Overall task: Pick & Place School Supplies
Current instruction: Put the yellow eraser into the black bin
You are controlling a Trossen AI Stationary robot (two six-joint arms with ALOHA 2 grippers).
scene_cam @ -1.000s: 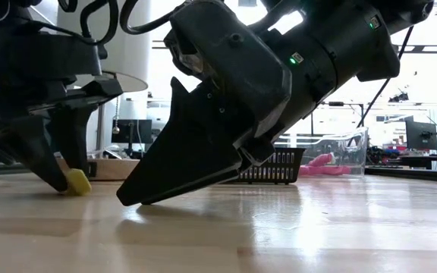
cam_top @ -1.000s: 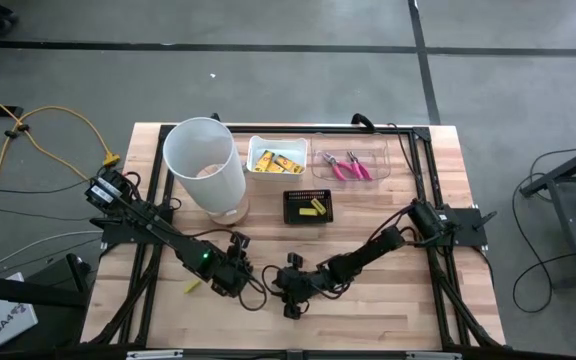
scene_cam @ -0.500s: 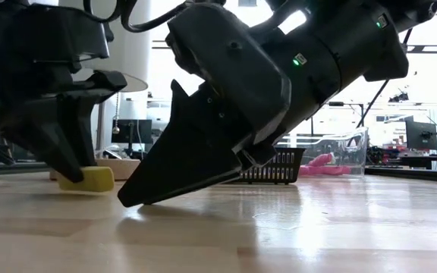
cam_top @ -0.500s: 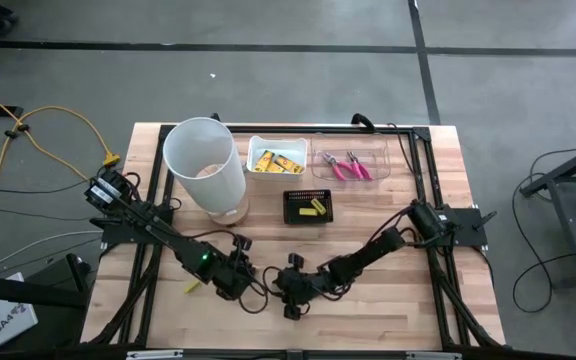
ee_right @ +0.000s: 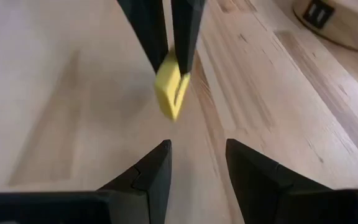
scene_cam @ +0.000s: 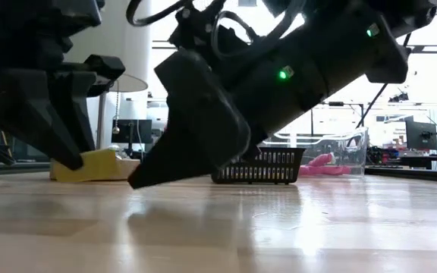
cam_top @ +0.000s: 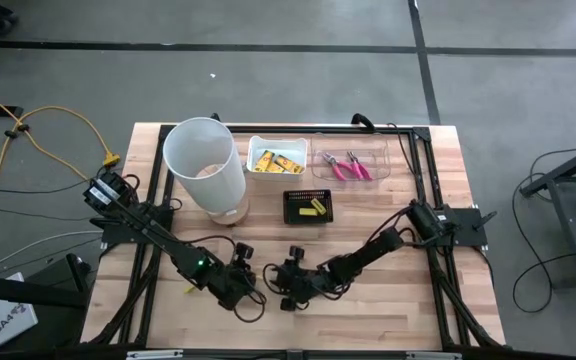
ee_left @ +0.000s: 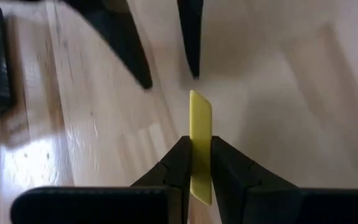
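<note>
You have a pale, planked wooden surface (cam_top: 388,310) with the sorting mostly set up along its far edge. The tall white cylindrical bin (cam_top: 204,166) — smooth, plastic-looking — stands far left. Right of it, a small white square tub (cam_top: 275,158) already holds flat yellow packets with dark print (cam_top: 271,161). A clear rectangular container (cam_top: 350,165) at the far right holds two pink-handled plier-like metal tools (cam_top: 344,167). Just nearer, the small black mesh tray (cam_top: 309,206) has a couple of plain yellow pieces (cam_top: 313,209) in it.

What is left, as far as I can judge, is the piece now in hand and another yellow one by your left arm. Your left gripper (ee_left: 193,167), near the front edge left of centre, has its fingers clamped tight on a thin flat yellow block (ee_left: 201,146), held edge-on just above the surface. It looks rigid and matte, with squared corners.

Your right gripper (ee_right: 197,163) sits just to the right, facing the left one, jaws partly apart and holding nothing.

So the pick looks made — the carry and the drop are not yet done. One other loose item shows on the surface.
</note>
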